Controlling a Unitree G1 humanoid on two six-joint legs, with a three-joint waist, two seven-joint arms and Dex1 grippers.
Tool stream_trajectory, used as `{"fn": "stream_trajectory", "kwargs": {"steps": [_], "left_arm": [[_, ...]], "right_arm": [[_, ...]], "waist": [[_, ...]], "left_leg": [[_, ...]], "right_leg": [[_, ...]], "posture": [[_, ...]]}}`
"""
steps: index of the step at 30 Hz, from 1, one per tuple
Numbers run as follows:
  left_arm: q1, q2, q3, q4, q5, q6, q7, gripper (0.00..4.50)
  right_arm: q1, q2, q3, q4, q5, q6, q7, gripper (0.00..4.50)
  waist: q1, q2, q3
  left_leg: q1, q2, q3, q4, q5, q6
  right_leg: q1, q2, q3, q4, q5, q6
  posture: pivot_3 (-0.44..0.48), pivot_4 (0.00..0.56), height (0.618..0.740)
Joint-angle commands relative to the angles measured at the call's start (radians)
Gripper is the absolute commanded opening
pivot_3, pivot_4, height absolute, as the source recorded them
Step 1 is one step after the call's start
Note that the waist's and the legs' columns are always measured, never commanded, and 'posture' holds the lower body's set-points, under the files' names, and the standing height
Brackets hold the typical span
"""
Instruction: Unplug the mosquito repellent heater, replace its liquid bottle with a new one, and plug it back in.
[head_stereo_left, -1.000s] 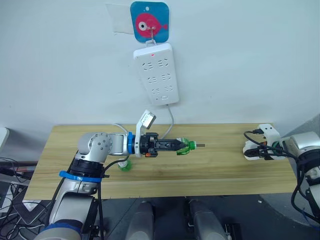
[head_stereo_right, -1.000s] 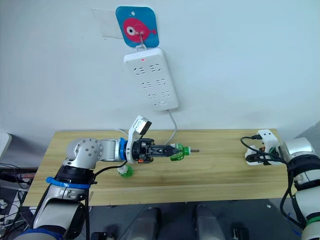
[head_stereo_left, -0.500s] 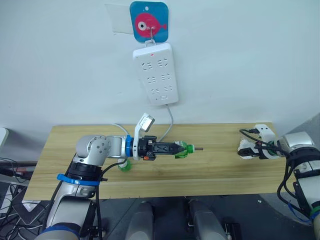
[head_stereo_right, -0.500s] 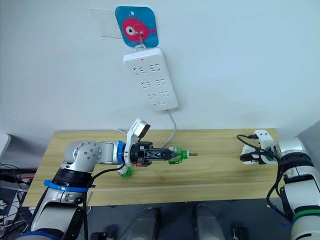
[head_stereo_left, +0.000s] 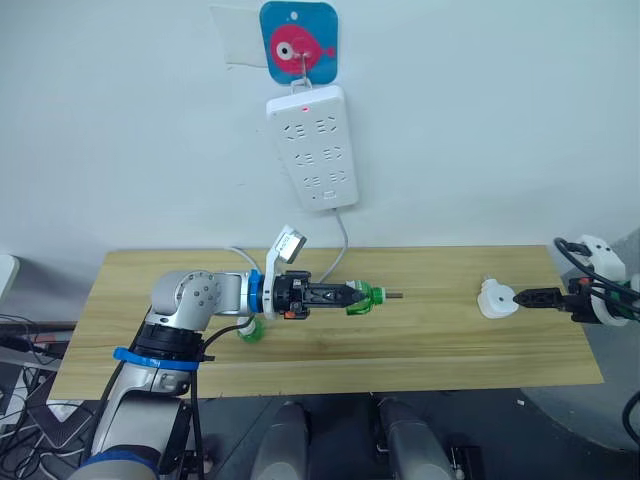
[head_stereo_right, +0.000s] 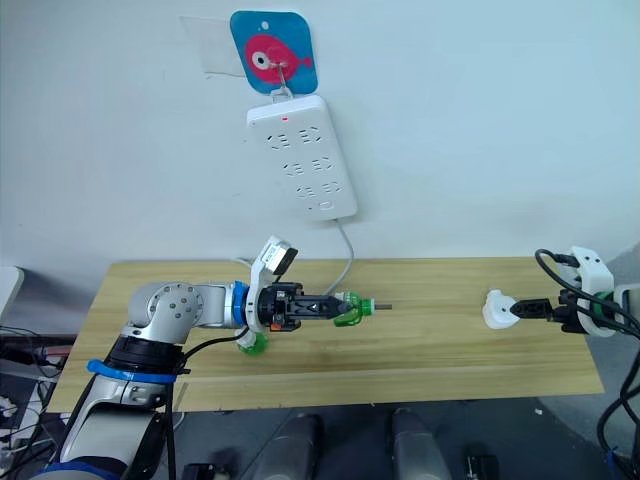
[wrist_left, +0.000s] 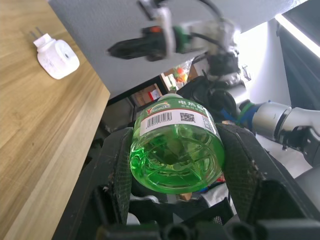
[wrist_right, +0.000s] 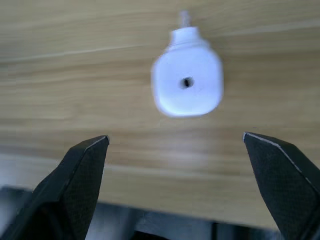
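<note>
Mosquito repellent heater (head_stereo_left: 496, 299) lies on the wooden worktop (head_stereo_left: 420, 340) near its right end, unplugged. I see my right claw (head_stereo_left: 528, 296) released, fingers spread wide, just beside it. Left claw (head_stereo_left: 352, 294) grasps a green liquid bottle (wrist_left: 176, 148); its label has a barcode, QR code and Chinese print I can't read. Another green bottle (head_stereo_left: 249, 329) sits under the left forearm. White power strip (head_stereo_left: 311, 147) hangs on the wall.
</note>
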Motion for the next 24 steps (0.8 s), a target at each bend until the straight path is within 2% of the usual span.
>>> {"fn": "stream_trajectory", "kwargs": {"steps": [1,2,4,6,8,11,15,24], "left_arm": [[-0.020,-0.048,0.076,0.005,-0.044,0.017,0.042,2.27],[-0.027,-0.077,0.099,0.010,-0.057,0.028,0.077,2.27],[-0.040,-0.120,0.138,0.010,-0.074,0.041,0.128,2.27],[-0.047,-0.149,0.166,0.011,-0.086,0.054,0.174,2.27],[-0.051,-0.166,0.186,0.005,-0.098,0.071,0.206,2.27],[-0.056,-0.178,0.195,0.002,-0.099,0.085,0.232,2.27],[-0.067,-0.191,0.200,0.012,-0.095,0.083,0.255,2.27],[-0.089,-0.227,0.238,0.027,-0.125,0.098,0.288,2.27]], "right_arm": [[0.021,0.490,-0.508,-0.418,0.466,0.022,-0.318,4.47],[0.137,0.577,-0.474,-0.493,0.763,-0.147,-0.542,4.47],[0.319,0.681,-0.317,-0.622,1.152,-0.414,-0.896,4.47],[0.393,0.720,-0.166,-0.714,1.309,-0.618,-1.136,4.47],[0.416,0.733,-0.042,-0.781,1.344,-0.744,-1.265,4.47],[0.411,0.736,0.099,-0.833,1.337,-0.886,-1.369,4.47],[0.401,0.741,0.260,-0.863,1.273,-0.989,-1.413,4.47],[0.433,0.702,0.412,-0.841,1.161,-1.116,-1.370,4.47]], "waist": [[-0.005,-0.005,0.002],[-0.005,-0.005,0.002],[0.002,0.005,0.007],[-0.006,0.010,0.011],[-0.025,0.008,0.011],[-0.032,0.006,0.010],[-0.031,0.006,0.010],[-0.029,0.006,0.010]], "left_leg": [[0.001,0.004,-0.001,0.000,0.000,0.000],[0.001,0.006,-0.002,-0.001,0.000,0.000],[0.001,0.006,-0.005,-0.001,0.000,0.000],[-0.003,0.006,-0.004,-0.001,0.000,0.000],[-0.005,0.004,0.004,0.001,0.000,0.000],[-0.004,0.002,0.007,0.002,0.000,-0.001],[-0.004,0.001,0.006,0.000,0.001,-0.001],[-0.004,0.001,0.004,0.000,0.001,-0.002]], "right_leg": [[0.002,0.001,-0.001,-0.001,0.000,0.001],[0.002,0.004,-0.002,0.000,0.000,0.001],[0.001,0.003,-0.003,0.001,-0.001,0.000],[-0.002,-0.002,-0.003,0.001,-0.003,-0.001],[-0.005,-0.004,0.001,0.001,-0.002,0.003],[-0.002,-0.006,0.005,-0.002,-0.002,0.009],[-0.003,-0.004,0.003,-0.001,-0.002,0.009],[-0.003,-0.003,0.002,-0.001,-0.002,0.009]], "posture": [[0.161,0.274,0.740],[0.163,0.275,0.740],[0.153,0.281,0.740],[0.149,0.280,0.740],[0.145,0.279,0.740],[0.137,0.276,0.740],[0.129,0.270,0.740],[0.130,0.268,0.740]]}}
